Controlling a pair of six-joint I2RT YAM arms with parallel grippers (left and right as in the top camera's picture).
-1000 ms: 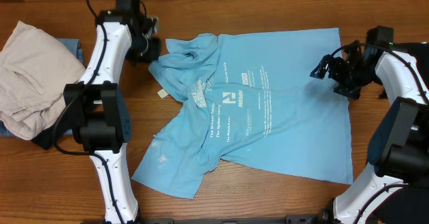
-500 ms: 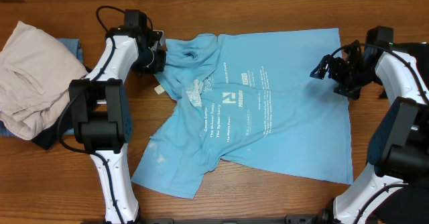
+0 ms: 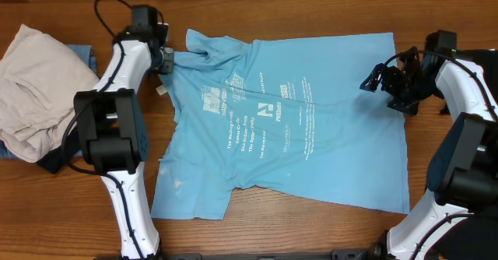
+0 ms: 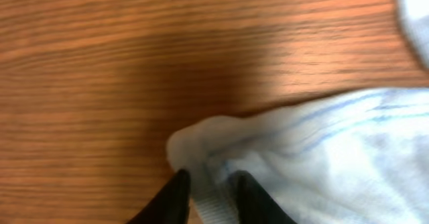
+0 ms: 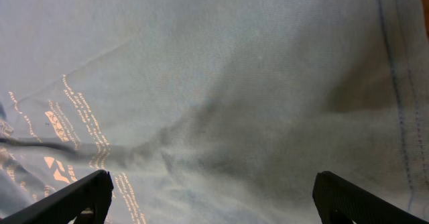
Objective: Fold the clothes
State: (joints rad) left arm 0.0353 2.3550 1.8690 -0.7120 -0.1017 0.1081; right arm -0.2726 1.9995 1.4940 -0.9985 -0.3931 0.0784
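Sky-blue T-shirt (image 3: 311,128) lies print-up on the wooden table (image 3: 70,213).
The left gripper (image 3: 166,56) is at the shirt's upper left corner, a hem fold between its narrowly parted fingertips (image 4: 175,196); whether they pinch it, I cannot tell. The right gripper (image 3: 381,79) hangs over the shirt's right side, jaws spread wide. A beige garment pile (image 3: 39,89) lies far left.

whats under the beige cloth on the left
Under the beige cloth a blue garment peeks out at its far edge and a dark piece at its near edge. How far they reach underneath is covered.
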